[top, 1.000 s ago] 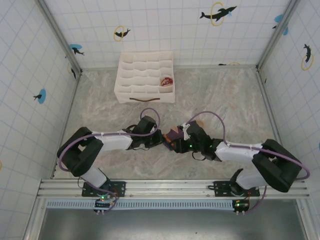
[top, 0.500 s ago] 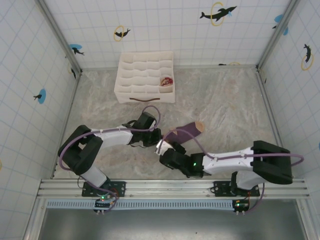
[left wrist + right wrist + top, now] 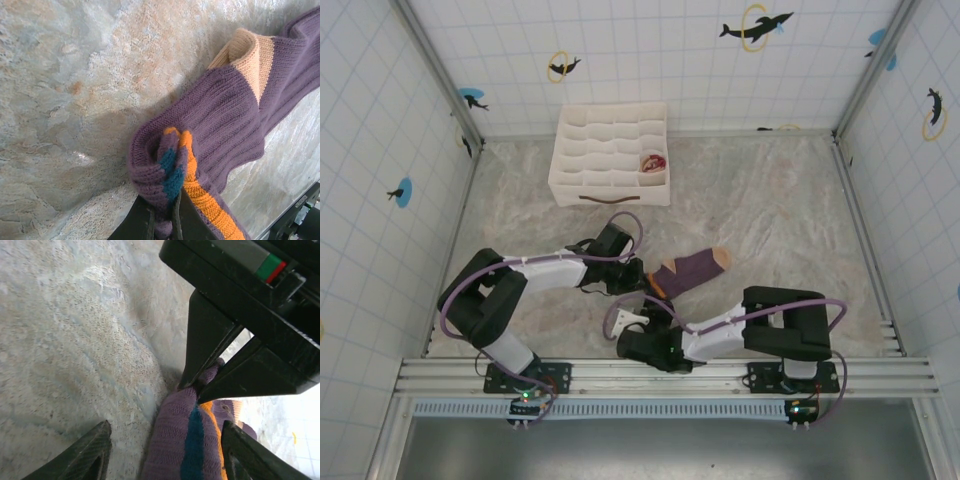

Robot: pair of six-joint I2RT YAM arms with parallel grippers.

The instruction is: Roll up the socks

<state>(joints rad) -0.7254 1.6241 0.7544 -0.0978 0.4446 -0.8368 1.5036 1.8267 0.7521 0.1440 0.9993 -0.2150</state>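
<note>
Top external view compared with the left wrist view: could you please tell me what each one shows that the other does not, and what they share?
Top external adds the white compartmented fabric organiser box with a red-and-beige bundle in one compartment, plus the tan toe of the purple knitted sock. Left wrist adds the ribbed knit up close and a teal stripe in the cuff. Both share the sock, the marbled tabletop and the left gripper shut on the sock's cuff.
</note>
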